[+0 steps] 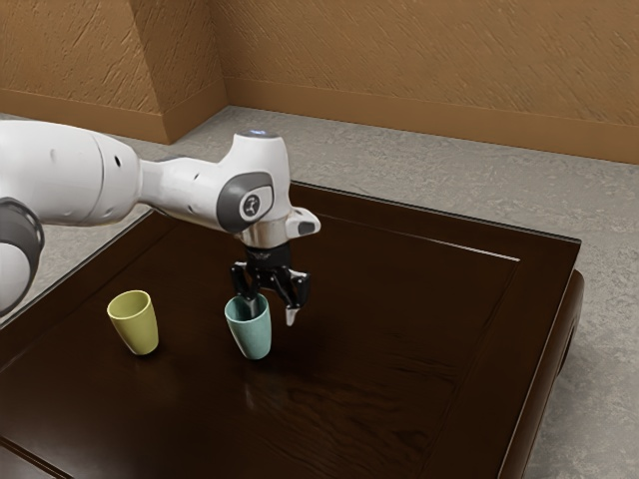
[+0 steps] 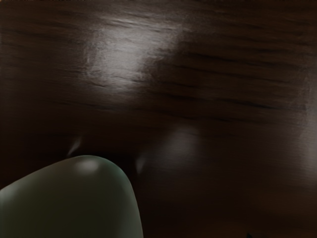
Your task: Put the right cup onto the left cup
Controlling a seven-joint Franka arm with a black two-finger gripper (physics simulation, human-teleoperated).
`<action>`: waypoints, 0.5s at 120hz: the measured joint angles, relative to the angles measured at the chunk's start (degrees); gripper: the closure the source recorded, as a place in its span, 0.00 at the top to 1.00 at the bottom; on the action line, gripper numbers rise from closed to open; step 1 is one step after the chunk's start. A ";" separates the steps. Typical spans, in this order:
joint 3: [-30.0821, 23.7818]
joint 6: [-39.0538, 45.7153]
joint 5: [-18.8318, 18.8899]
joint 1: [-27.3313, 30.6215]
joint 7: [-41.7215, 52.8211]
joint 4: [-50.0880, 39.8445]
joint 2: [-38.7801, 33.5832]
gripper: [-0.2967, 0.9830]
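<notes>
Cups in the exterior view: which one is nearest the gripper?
The teal cup: the gripper is at its rim, one finger dipping inside. The yellow-green cup stands apart from both.

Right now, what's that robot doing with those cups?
The robot arm has its open tool over the teal cup, one finger dipping inside, the other outside. It isn't gripping the cup yet. The yellow cup stands apart on the table, so the cups aren't stacked.

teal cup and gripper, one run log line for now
gripper: open, one finger inside teal cup, other outside | teal cup: on table | yellow cup: apart | cups: not stacked
</notes>
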 joint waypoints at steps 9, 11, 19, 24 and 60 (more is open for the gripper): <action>0.03 0.16 0.07 -0.02 -0.44 0.00 -0.13 0.47; 0.03 0.19 0.09 -0.01 -0.52 -0.01 -0.16 0.45; 0.09 0.28 0.15 0.10 -0.84 -0.07 -0.22 0.38; 0.11 0.33 0.19 0.17 -1.01 -0.08 -0.24 0.35; 0.02 0.41 0.34 0.45 -2.16 -1.90 -3.39 0.19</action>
